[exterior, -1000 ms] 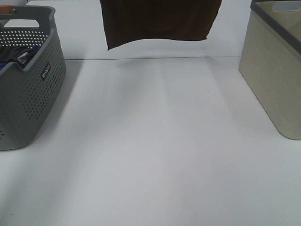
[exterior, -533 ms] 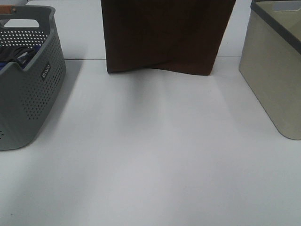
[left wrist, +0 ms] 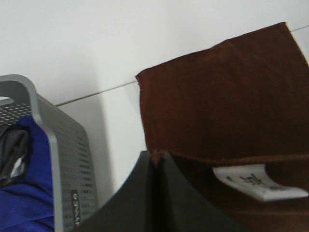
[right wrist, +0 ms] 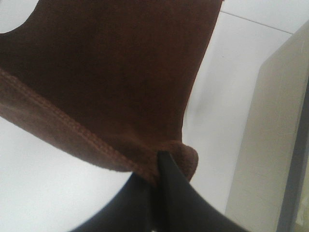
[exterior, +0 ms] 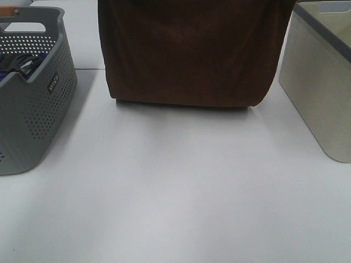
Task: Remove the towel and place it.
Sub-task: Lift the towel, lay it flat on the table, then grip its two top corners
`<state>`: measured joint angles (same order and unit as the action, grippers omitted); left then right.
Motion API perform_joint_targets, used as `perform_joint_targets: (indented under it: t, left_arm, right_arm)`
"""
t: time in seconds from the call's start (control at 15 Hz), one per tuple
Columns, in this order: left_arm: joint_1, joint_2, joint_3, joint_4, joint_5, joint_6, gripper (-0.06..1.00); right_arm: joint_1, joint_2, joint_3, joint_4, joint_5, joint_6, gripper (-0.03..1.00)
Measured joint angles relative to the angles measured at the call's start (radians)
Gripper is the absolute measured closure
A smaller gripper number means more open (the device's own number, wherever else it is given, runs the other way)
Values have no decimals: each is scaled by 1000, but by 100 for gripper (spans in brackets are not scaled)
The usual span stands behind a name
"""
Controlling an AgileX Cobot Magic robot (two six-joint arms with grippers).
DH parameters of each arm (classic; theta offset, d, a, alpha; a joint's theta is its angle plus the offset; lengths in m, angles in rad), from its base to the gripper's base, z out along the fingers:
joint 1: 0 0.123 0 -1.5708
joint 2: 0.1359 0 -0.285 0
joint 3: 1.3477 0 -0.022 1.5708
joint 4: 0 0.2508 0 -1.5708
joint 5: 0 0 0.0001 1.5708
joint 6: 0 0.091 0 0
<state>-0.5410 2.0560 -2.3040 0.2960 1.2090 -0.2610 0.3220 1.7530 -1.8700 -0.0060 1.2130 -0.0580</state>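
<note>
The dark brown towel (exterior: 186, 52) hangs spread wide at the back middle of the exterior high view, its lower edge touching the white table. Both grippers are above that view's top edge. In the left wrist view my left gripper (left wrist: 157, 157) is shut on a hemmed corner of the towel (left wrist: 222, 101), close to its white label (left wrist: 258, 181). In the right wrist view my right gripper (right wrist: 159, 164) is shut on the other hemmed corner of the towel (right wrist: 111, 67).
A grey perforated basket (exterior: 41, 104) holding dark blue and black fabric stands at the left. A beige bin (exterior: 323, 93) with a grey rim stands at the right. White table surface (exterior: 181, 186) lies between them in front of the towel.
The towel has come down and forward: its lower edge dropped from hanging above the table to resting on it, and it now looks wider and nearer.
</note>
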Motion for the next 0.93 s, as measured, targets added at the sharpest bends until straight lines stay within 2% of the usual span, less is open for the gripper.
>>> perform_joint_targets:
  t: [0.07, 0.2, 0.47, 0.73, 0.93]
  left_arm:
    - [0, -15, 6, -52, 2, 16, 94]
    - [-1, -75, 88, -91, 2, 22, 94]
    - [-20, -283, 475, -146, 0, -9, 94]
    - [-148, -422, 813, -176, -7, -84, 94]
    - [-261, -468, 966, -192, -10, -156, 94]
  right_arm:
    - [-3, -10, 21, 6, 1, -1, 97]
    - [-4, -46, 118, 56, 1, -1, 97]
    - [-4, -174, 385, 130, 1, -2, 97]
    - [-4, -348, 702, 158, -2, -3, 97]
    - [-4, -441, 887, 177, -3, -3, 97]
